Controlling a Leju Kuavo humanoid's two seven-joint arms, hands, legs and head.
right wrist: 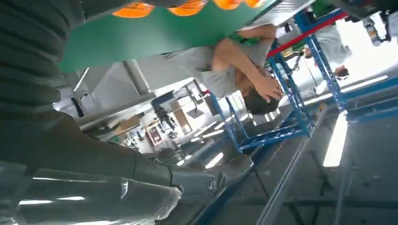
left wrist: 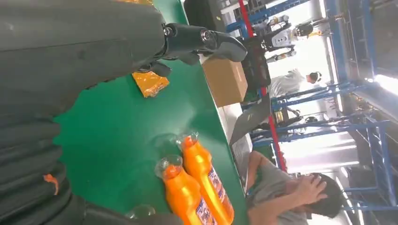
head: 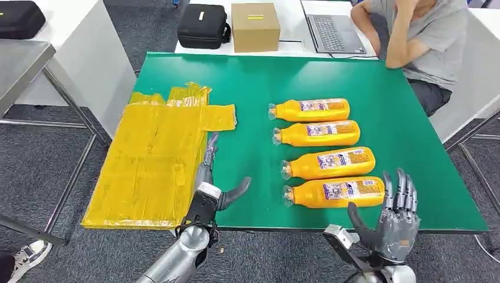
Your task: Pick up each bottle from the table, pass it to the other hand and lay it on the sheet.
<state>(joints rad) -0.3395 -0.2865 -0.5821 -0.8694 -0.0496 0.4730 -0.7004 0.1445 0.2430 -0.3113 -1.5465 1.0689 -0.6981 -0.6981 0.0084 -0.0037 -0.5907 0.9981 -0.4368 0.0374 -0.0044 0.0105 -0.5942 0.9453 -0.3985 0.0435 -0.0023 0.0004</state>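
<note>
Four orange bottles lie in a row on the green table, well right of the yellow sheet, while the right hand, fingers apart and empty, waits just beside the nearest bottle, and the left hand, also spread, hovers at the sheet's edge, seemingly ready to receive.

Head view looks down from high onto the green table. Both wrist views sit close behind their fingers, sharing the table and the seated person.
</note>
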